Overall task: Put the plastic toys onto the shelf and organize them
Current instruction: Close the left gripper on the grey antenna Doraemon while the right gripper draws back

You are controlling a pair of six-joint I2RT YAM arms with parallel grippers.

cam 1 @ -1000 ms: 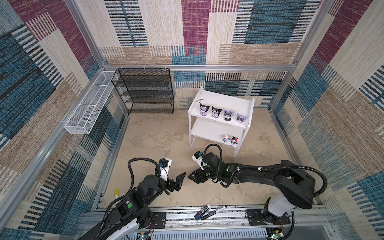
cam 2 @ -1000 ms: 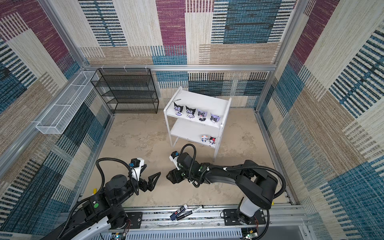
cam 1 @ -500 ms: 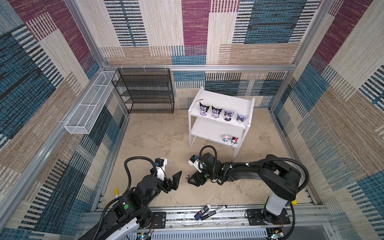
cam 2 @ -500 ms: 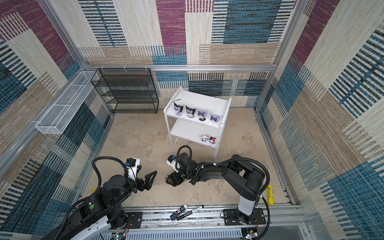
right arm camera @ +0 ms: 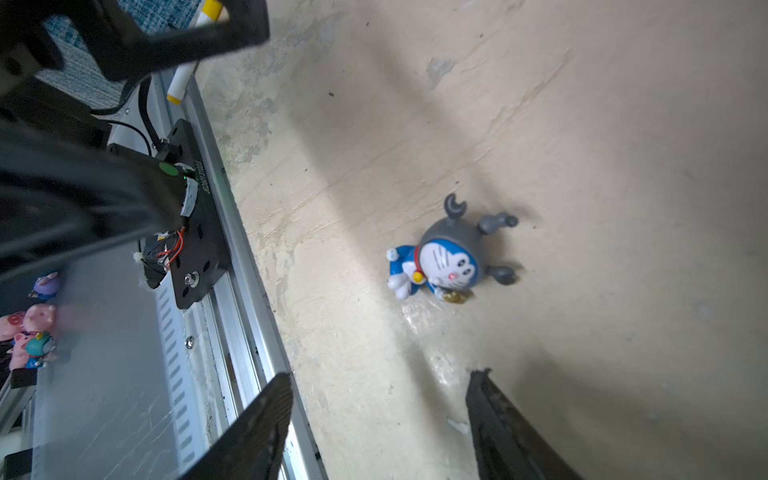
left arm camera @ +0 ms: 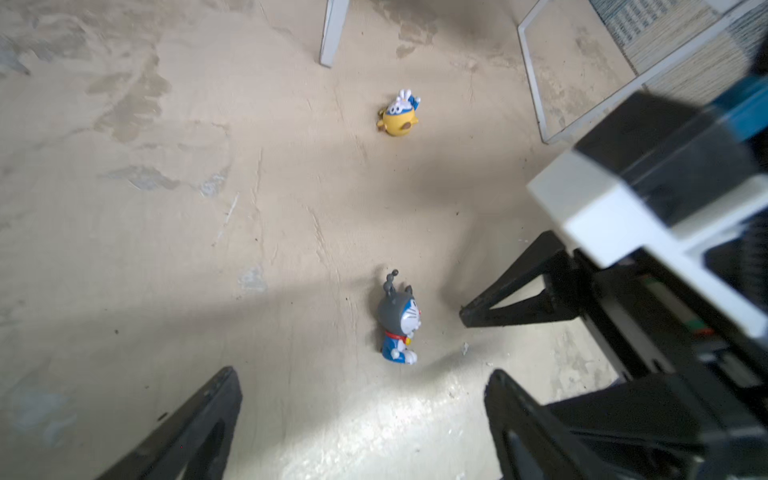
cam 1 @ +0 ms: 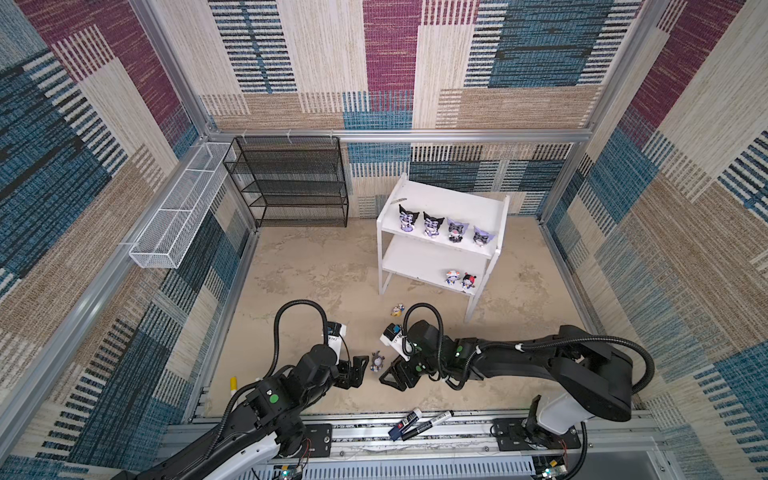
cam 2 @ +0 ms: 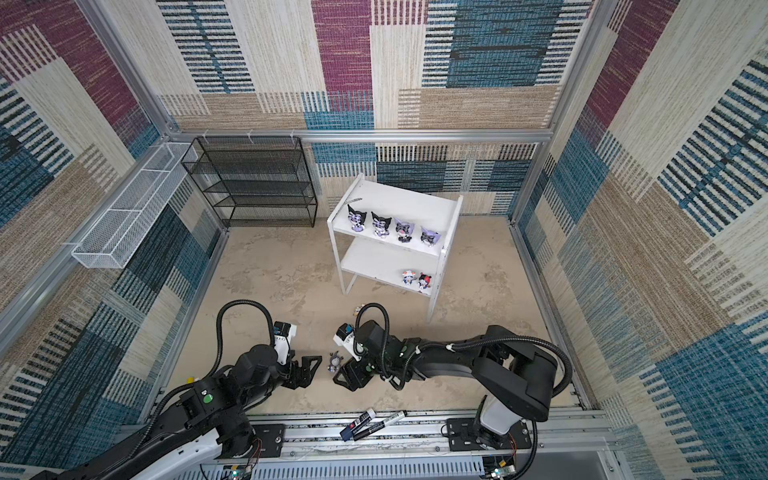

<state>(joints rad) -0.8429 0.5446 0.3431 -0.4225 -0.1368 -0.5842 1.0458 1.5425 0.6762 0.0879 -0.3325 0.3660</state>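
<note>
A small grey-hatted blue toy [cam 1: 377, 362] [cam 2: 333, 362] lies on its side on the floor between my two grippers, apart from both. My left gripper [cam 1: 358, 370] [left arm camera: 361, 374] is open and empty, just short of the toy [left arm camera: 399, 324]. My right gripper [cam 1: 391, 376] [right arm camera: 380, 378] is also open and empty, facing the toy [right arm camera: 449, 257]. A yellow toy [cam 1: 398, 309] [left arm camera: 400, 116] lies farther back, near the shelf's legs. The white shelf [cam 1: 453, 199] [cam 2: 399, 199] carries several hooded toys [cam 1: 432, 224] on its top tier and two small toys [cam 1: 460, 278] on the lower tier.
A black wire rack [cam 1: 291, 183] and a white wire basket [cam 1: 178, 216] stand at the back left. Marker pens [cam 1: 415, 424] lie on the front rail, and a yellow-capped one [cam 1: 234, 382] lies at the left. A shelf leg [left arm camera: 332, 33] stands beyond the yellow toy.
The right gripper has shifted a little toward the front rail beside the grey-hatted toy. The left gripper has edged toward the toy and its jaws have narrowed slightly.
</note>
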